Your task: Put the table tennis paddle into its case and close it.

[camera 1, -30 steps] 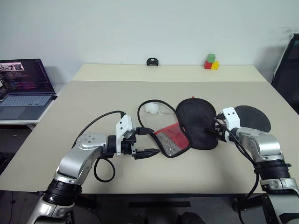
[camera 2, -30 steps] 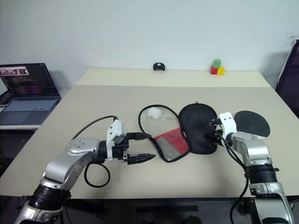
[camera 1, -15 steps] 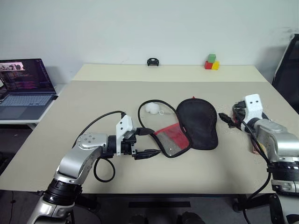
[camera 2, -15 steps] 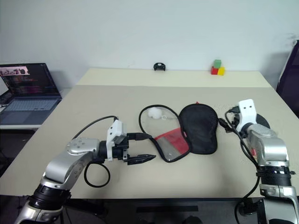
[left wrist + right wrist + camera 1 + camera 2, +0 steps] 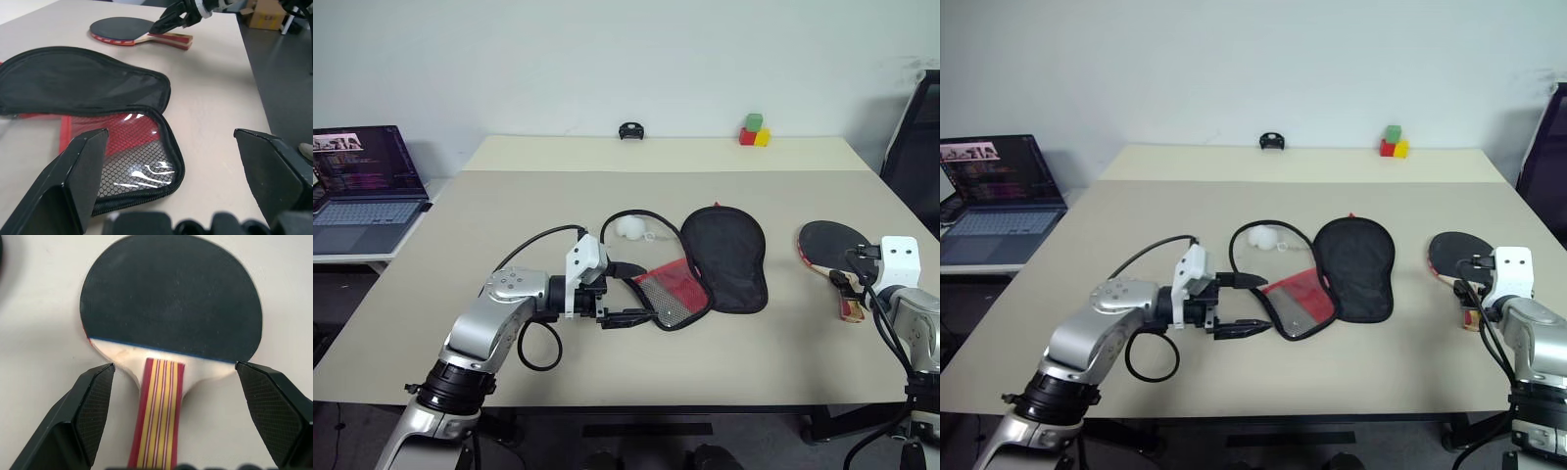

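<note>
The table tennis paddle [image 5: 827, 243] lies flat at the right of the table, black face up, its striped handle [image 5: 159, 406] pointing toward me. My right gripper [image 5: 174, 366] is open, one finger on each side of the handle where it meets the blade. The case [image 5: 724, 257] lies unzipped in the middle of the table. Its black half is spread flat and its red mesh half [image 5: 671, 292] is folded out to the left. My left gripper [image 5: 631, 292] is open at the mesh half's near-left edge, holding nothing.
A small white ball [image 5: 628, 226] sits at the far end of the case's left half, inside its black rim. Coloured blocks [image 5: 751, 132] and a small black object [image 5: 629, 130] stand at the far edge. A laptop [image 5: 362, 186] is on a side table at the left. The paddle is near the table's right edge.
My right gripper has left the case's right edge, swung right to the paddle's handle, and opened wider. The left gripper has stayed put.
</note>
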